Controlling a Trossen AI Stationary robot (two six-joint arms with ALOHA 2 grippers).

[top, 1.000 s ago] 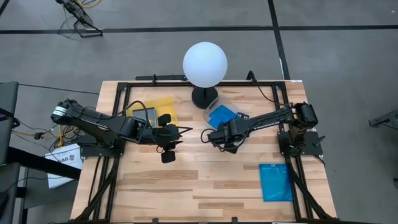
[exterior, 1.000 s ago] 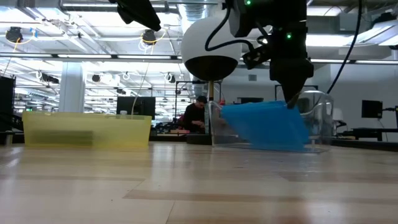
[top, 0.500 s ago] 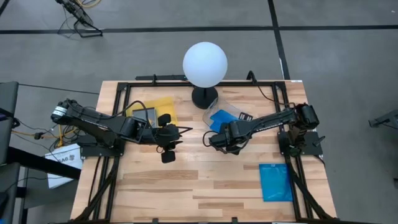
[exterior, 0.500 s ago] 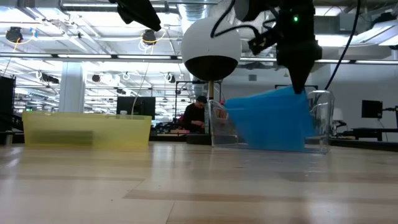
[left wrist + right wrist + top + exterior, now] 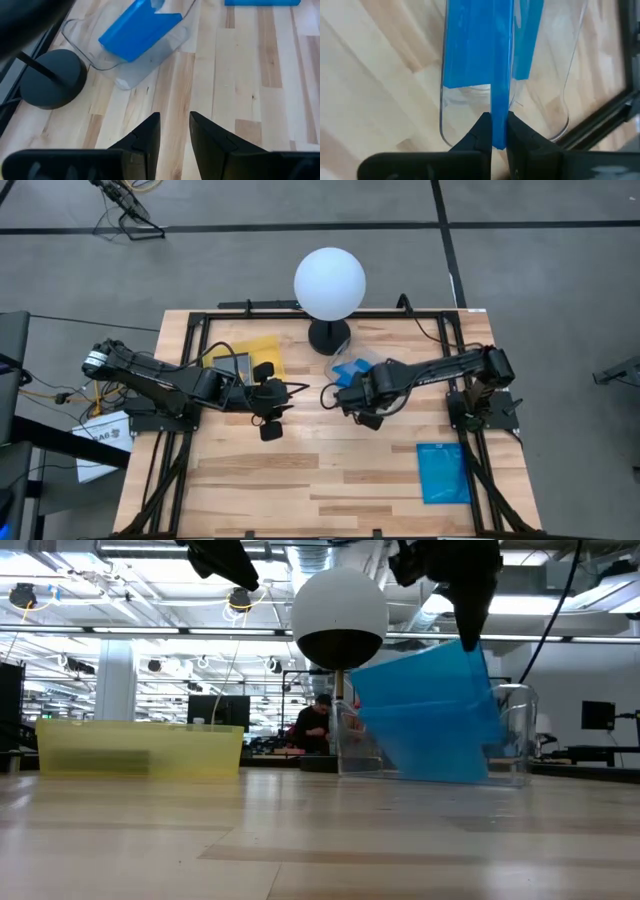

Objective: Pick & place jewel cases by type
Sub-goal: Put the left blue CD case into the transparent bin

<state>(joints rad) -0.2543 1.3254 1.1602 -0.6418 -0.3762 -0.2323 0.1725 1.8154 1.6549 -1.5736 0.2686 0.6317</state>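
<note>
R gripper point(image 5: 499, 131) jaws clamped on blue jewel case point(image 5: 425, 690) edge, tilted in clear tray point(image 5: 560, 100); L gripper point(image 5: 174, 131) idle, part-open, empty.

We see two dark, jointed arms, the left arm point(image 5: 165, 383) ending in a silvery cap at its base, the right arm point(image 5: 440, 370) slim and black, each gripper bearing two flat, dark, tapering fingers point(image 5: 142, 142).

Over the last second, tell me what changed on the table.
The right gripper, shut on a blue jewel case, raised it from low and tilted in the clear tray to higher up, its lower part still inside. The left gripper, yellow tray and the blue case on the table stayed put.
</note>
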